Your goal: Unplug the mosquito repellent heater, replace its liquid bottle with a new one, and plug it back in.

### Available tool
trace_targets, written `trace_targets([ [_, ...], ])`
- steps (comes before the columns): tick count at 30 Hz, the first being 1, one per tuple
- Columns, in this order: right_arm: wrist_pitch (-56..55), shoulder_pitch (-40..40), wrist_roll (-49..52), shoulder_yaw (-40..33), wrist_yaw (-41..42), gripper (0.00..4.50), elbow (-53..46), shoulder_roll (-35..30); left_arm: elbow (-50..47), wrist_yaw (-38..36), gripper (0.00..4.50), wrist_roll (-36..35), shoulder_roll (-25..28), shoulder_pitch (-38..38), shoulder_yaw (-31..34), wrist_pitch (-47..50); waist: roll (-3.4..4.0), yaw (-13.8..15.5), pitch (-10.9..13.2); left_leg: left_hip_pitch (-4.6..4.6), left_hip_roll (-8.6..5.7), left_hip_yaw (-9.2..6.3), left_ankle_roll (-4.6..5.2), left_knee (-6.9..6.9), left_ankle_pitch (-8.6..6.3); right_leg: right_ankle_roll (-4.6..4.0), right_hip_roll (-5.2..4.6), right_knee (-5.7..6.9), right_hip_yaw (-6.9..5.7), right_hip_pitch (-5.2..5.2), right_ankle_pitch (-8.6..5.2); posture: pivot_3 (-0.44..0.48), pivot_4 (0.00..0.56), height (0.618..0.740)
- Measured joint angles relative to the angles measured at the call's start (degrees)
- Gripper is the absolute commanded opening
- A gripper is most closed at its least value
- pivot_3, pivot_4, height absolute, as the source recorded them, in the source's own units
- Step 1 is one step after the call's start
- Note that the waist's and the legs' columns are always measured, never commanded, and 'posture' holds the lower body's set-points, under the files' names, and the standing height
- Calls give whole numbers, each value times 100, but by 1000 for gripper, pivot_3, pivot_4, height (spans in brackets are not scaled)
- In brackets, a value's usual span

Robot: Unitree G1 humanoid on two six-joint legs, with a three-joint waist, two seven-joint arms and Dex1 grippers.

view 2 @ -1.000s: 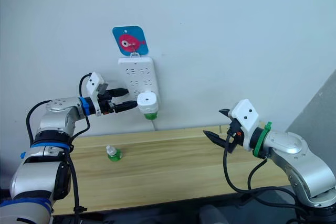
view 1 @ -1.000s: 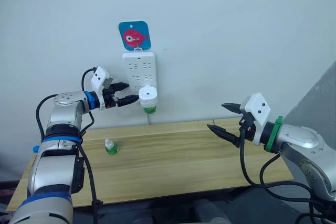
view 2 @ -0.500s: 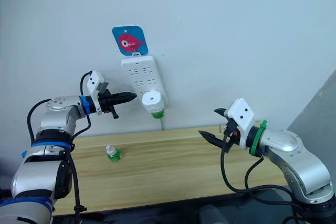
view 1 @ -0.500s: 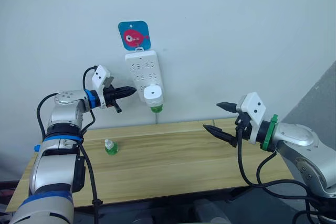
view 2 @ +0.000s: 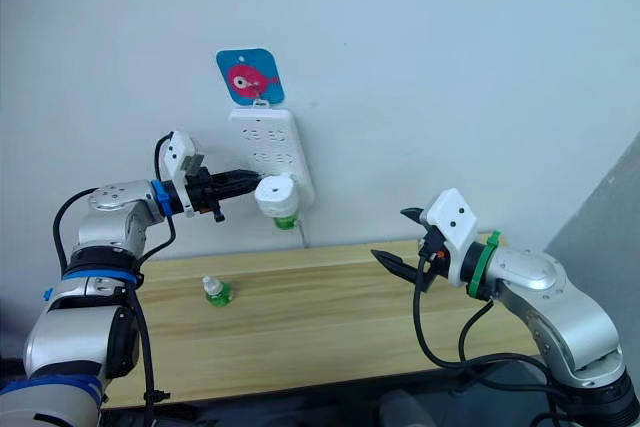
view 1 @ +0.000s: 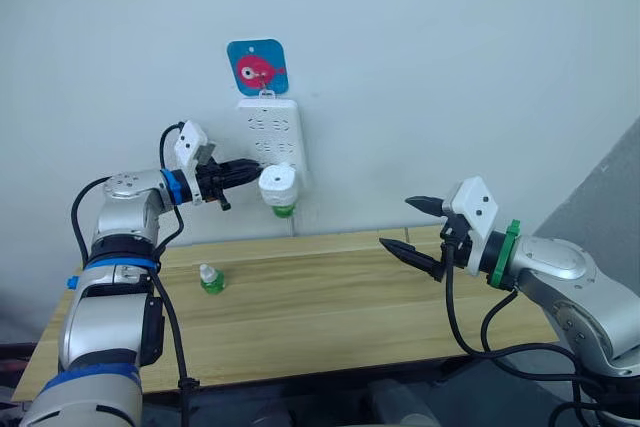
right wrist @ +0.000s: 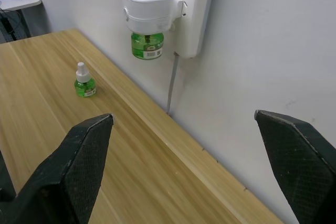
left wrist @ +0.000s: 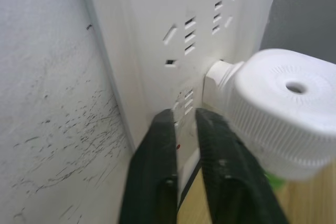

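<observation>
Head camera, left eye: I see the mosquito repellent heater (view 1: 279, 184) plugged into the lower part of the white power strip (view 1: 270, 131), which hangs on the wall under a blue card with a red fish (view 1: 257, 67). A green liquid bottle (view 1: 283, 209) sits screwed in under the heater. The left gripper (view 1: 252, 169) reaches in from the left at heater height, its fingers nearly together, tips just beside the heater and against the strip. A spare green bottle with a white cap (view 1: 210, 280) stands upright on the wooden table (view 1: 330, 317), well apart from the wall. The right gripper (view 1: 408, 224) hovers over the table's right part, fingers spread wide, holding nothing.

Head camera, right eye: same layout (nothing to add beyond the cable dropping from the strip to the table edge).

Left wrist: my two black fingers (left wrist: 156, 171) stand close with a narrow gap, nothing between them, tips at the strip face (left wrist: 173, 40) just beside the heater's neck. The heater's ribbed white cap with its round vent hole (left wrist: 286, 108) is at the side, not clasped.

Right wrist: both fingers (right wrist: 79, 166) are far apart. Beyond them I see the heater (right wrist: 148, 6) in the strip, green bottle (right wrist: 147, 44) beneath, and the spare bottle (right wrist: 83, 82) on the table.
</observation>
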Motion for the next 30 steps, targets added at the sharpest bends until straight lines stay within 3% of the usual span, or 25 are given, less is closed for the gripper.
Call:
trace_targets([
  [2,15,-11,42,0,-4,4500,-43,11,39,268,2296,6,6,0,65,-84,0,11,0,-1,-3,-7,5,2,5,2,0,-1,-1,5,3,-184,38,733],
  [7,78,-72,144,0,-49,4500,-67,22,40,676,2296,56,16,0,110,-270,5,-35,4,-22,-3,-8,5,-3,4,2,0,-5,0,-13,3,-187,45,733],
  [15,210,-309,256,3,-177,4500,-178,85,230,699,2296,113,-5,-26,54,-60,31,-46,22,-24,-3,-26,6,-2,4,1,2,-3,-20,-10,3,-205,61,733],
  [30,520,-432,539,0,-405,4500,-347,105,1000,167,2296,457,-240,-779,-279,-73,56,-55,103,-37,-5,-48,6,-2,4,-3,2,-5,-43,-12,1,-232,76,733],
])
